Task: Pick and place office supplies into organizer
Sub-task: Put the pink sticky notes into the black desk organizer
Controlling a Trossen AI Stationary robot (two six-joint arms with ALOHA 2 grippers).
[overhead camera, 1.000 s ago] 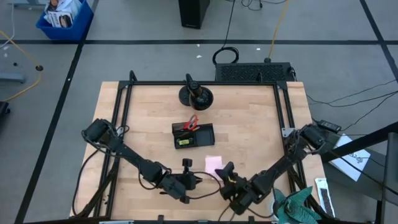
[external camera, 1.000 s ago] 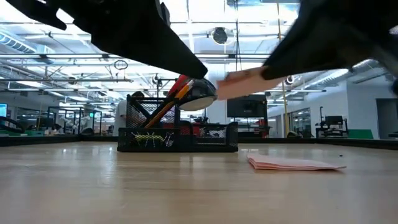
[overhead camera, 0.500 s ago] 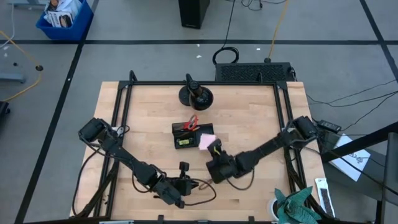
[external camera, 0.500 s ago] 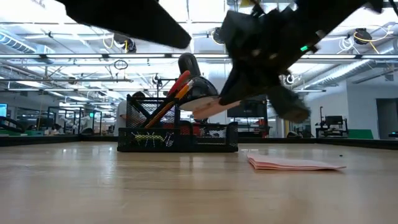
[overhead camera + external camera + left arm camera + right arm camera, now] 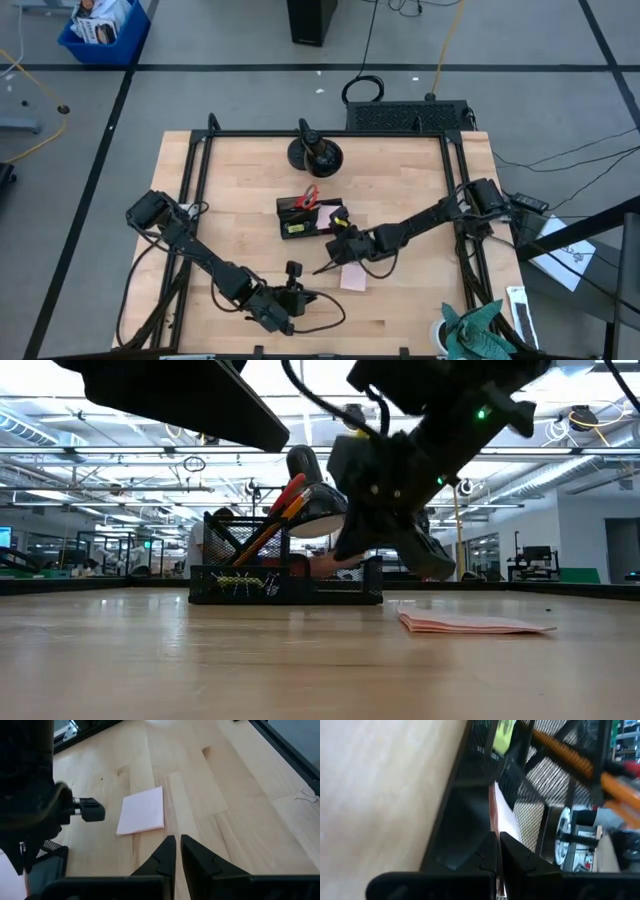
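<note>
Left hand (image 5: 296, 297) parked at near edge of the light wood counter (image 5: 400, 170), fingers almost together, nothing between them, pointing toward the counter's middle. It waits.

Flat pink square sticky-note pad (image 5: 352, 277) lies loose on the counter just ahead, between the near edge and the tray; also seen in left wrist view (image 5: 142, 811) past the left fingertips. It sits just nearer than the right hand, slightly to its right-arm side. Neither hand touches it.

Right hand (image 5: 337, 243) is the working one: arm stretched in from the right side, hand low, shut on a thin pink sheet. Right wrist view shows the sheet's pale edge (image 5: 506, 815) running out from the closed fingertips into the tray.

Key relation: small black mesh desk organizer tray (image 5: 311, 218) is straight ahead of the right hand, touching or nearly so; hand tips at the tray's right-near corner. Tray's long axis runs left-right. Judgement: sheet is about at the right-end compartment, release comes next.

Already standing tilted in the tray: red-handled scissors (image 5: 308, 195) and orange pencils (image 5: 268, 528). Yellow item (image 5: 292, 229) at the near-left section.

Round black stand base (image 5: 315, 152) farther back, well apart.
</note>
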